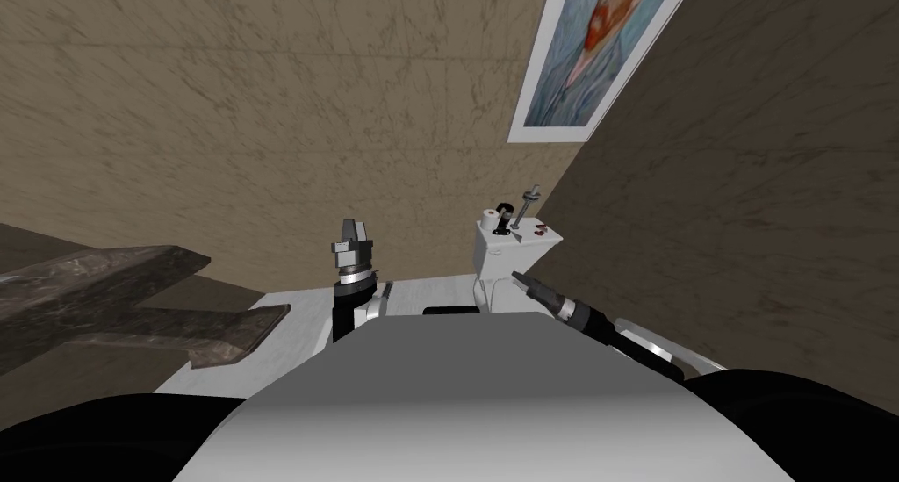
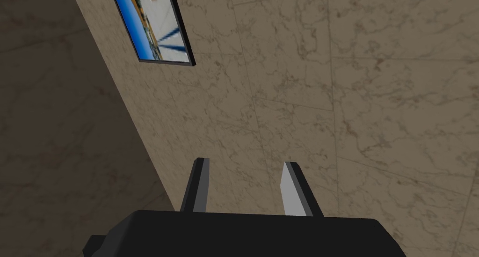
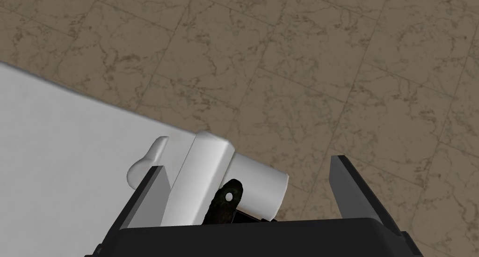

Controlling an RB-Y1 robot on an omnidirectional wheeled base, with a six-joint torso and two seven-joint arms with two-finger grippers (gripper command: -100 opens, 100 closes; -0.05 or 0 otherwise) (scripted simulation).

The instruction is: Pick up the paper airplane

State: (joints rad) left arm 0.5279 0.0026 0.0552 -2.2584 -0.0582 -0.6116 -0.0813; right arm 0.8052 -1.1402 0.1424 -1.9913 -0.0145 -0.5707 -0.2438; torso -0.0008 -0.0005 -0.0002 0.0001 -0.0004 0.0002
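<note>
The paper airplane cannot be picked out with certainty. Between the fingers of the right gripper (image 3: 248,163) a group of white shapes is seen: a white block (image 3: 199,184), a short white cylinder (image 3: 259,188) beside it and a rounded white lobe (image 3: 142,167) behind one finger. None of them can be recognised as folded paper. Their lower parts are cut off by the dark body of the gripper.

A dark piece with a small hole (image 3: 227,205) is set in front of the block, close to the base of the fingers. What it is cannot be made out.

The right fingers are spread wide apart and nothing is clamped. Whether the one finger touches the block cannot be told, since the two are overlapped. Beyond that finger a white box (image 3: 56,165) is seen.

In the head view a white box (image 1: 505,253) is found just ahead of these fingers. Small things are carried on its top — a pale roll, a black piece, a thin metal rod (image 1: 529,206) and red specks, all too small to be named.

The left gripper (image 2: 245,167) is pointed upward, well apart from the right one. Its fingers are apart, with nothing between them.
</note>
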